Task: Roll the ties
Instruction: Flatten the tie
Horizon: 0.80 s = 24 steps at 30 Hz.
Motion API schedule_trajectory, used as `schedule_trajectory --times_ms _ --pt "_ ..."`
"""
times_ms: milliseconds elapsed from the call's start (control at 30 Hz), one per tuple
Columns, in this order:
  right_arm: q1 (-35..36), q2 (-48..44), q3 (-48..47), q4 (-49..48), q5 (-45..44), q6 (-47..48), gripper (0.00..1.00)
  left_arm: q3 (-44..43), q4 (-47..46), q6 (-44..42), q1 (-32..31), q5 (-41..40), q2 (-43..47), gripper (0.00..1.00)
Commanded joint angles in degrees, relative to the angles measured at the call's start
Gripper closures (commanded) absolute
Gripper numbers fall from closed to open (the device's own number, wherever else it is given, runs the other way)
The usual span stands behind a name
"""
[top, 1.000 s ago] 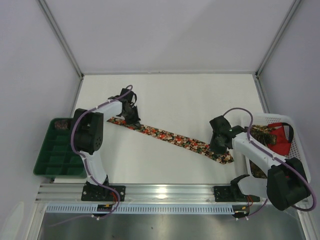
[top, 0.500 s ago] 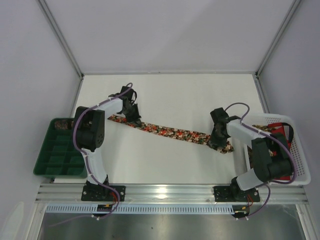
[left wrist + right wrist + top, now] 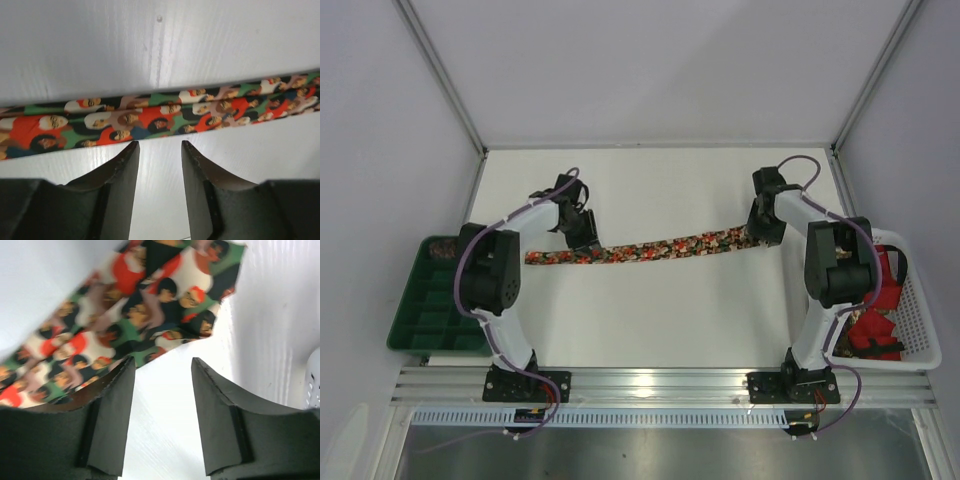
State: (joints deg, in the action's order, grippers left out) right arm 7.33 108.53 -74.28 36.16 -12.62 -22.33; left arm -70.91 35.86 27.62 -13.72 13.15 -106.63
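One long narrow fabric necktie (image 3: 650, 248), printed with small red, green, cream and dark figures, lies flat on the white worktop (image 3: 660, 320). Seen from overhead, it runs from a narrow end at 9 o'clock to a wide end at 3 o'clock. The wide end sits slightly nearer 12 o'clock. Both ends lie well inside the worktop edges.

Left gripper (image 3: 582, 238): lowered over the necktie near the narrow end. In the wrist view its fingers (image 3: 120, 172) are spread. Their tips stop just short of the necktie (image 3: 160, 117), and only bare worktop shows in the gap. It grips nothing.

Right gripper (image 3: 761, 230): lowered at the wide end. Its fingers are apart, with bare worktop between them. One finger (image 3: 107, 410) overlaps the lower edge of the necktie's wide blade (image 3: 150, 305); contact cannot be judged. It grips nothing.

Edges: a green plastic compartment tray (image 3: 435, 348) sits off the worktop's 9 o'clock edge. A white plastic mesh basket (image 3: 925, 320) holding red fabric (image 3: 885, 275) sits off the 3 o'clock edge, just beside the right arm.

Open room: a broad band of bare worktop lies toward 12 o'clock, between the necktie and the rear wall. A similar band lies toward 6 o'clock, between the necktie and the arm bases.
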Motion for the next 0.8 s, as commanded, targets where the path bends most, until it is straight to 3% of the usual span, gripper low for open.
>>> schedule_trajectory --times_ms 0,67,233,367,533,767 --pt "3.8 -3.9 -4.3 1.0 -0.7 3.1 0.45 -1.8 4.1 -1.7 0.4 -4.2 8.9 0.53" --pt "9.9 -4.5 -6.4 0.1 2.4 2.7 0.43 -2.4 5.1 -2.0 0.7 -6.7 11.9 0.44" --pt "21.7 0.8 -12.8 -2.8 11.7 -0.9 0.43 -2.1 8.1 -2.2 3.4 -9.9 16.4 0.41" --pt "29.2 8.6 -22.7 -1.5 9.2 -0.8 0.44 0.1 9.4 -2.5 5.3 -12.0 20.3 0.4" --pt "32.8 15.2 -27.2 0.0 4.3 -1.2 0.47 4.6 10.1 -2.5 6.2 -12.5 26.5 0.41" --pt "34.0 16.8 -23.0 -0.4 2.7 -2.0 0.45 9.7 10.5 -2.5 6.3 -12.9 32.2 0.4"
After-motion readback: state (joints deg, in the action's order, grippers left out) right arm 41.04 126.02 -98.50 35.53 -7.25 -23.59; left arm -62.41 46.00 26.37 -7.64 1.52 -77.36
